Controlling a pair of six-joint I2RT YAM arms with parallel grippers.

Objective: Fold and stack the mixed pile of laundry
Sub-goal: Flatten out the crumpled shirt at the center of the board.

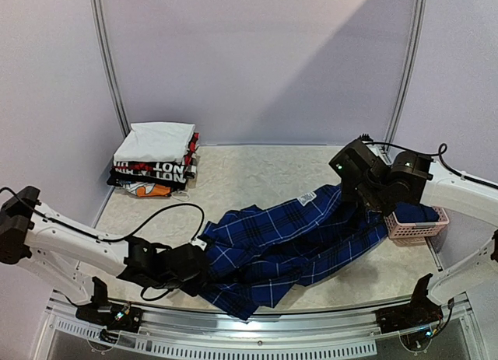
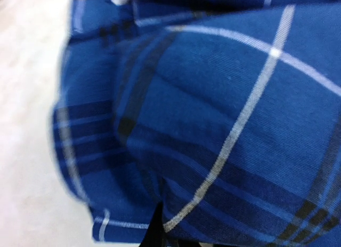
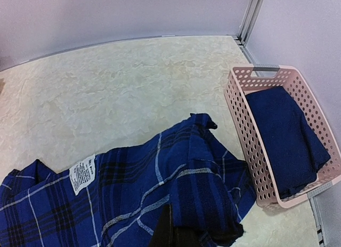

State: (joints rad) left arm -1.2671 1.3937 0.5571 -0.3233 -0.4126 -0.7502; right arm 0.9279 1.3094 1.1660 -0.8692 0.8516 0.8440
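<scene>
the plaid shirt [image 1: 288, 235] lies stretched across the lower middle of the top view, slanting from lower left up toward centre right on the pale table [image 1: 257, 173]. its left end meets the left gripper [image 1: 204, 265] at lower left, and its right end rises to the right gripper [image 1: 364, 211] at centre right. a white label [image 3: 82, 173] shows near the shirt's upper edge.

the pink basket [image 3: 240, 129] stands at the right edge of the table, just beside the shirt's right end. the navy t-shirt [image 3: 282, 135] lies bunched inside it, with no print showing.

the left gripper's jaws are together, pinched on the shirt's edge - plaid cloth fills nearly the whole left wrist view. the right gripper's jaws are together too, clamped on a gathered fold at the bottom of its wrist view.

a stack of folded garments [image 1: 156, 158] sits at the upper left of the table - well apart from the shirt.
</scene>
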